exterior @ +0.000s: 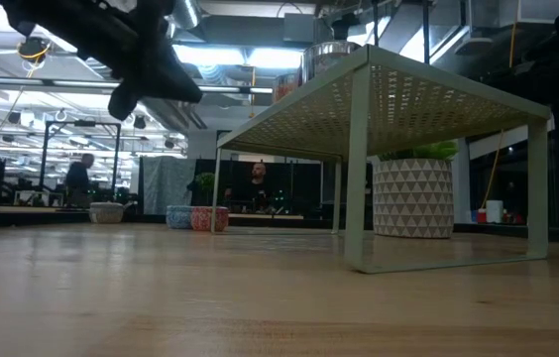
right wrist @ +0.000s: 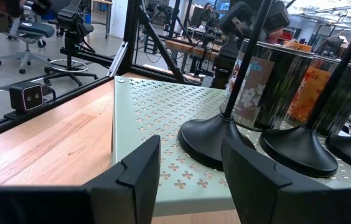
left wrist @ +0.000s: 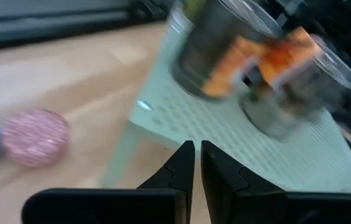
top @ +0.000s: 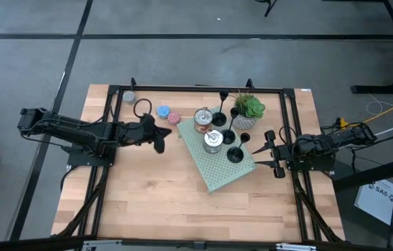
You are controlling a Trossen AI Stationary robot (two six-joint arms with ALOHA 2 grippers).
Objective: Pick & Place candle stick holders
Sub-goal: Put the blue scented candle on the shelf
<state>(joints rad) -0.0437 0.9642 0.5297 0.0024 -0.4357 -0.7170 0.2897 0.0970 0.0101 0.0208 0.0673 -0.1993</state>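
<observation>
High view: three matte-black candle stick holders [top: 234, 154], [top: 227, 135], [top: 219, 117] in a diagonal row right of centre on a pale green perforated shelf [top: 214, 174], round bases down, thin stems upright toward the camera, beside two silver tins [top: 212, 140] and a potted plant [top: 247, 111]. Left gripper [top: 162, 134] left of the shelf, pinched shut and empty; right gripper [top: 274, 155] just right of the nearest holder, partly open, holding nothing. Blue candle [top: 162, 111] and pink candle [top: 174, 118] upper left of the shelf. Low view: holders hidden above the shelf top. Left wrist view: tins blurred, holders hard to make out. Right wrist view: black bases centre-right on the shelf, stems cut off at the frame's top.
</observation>
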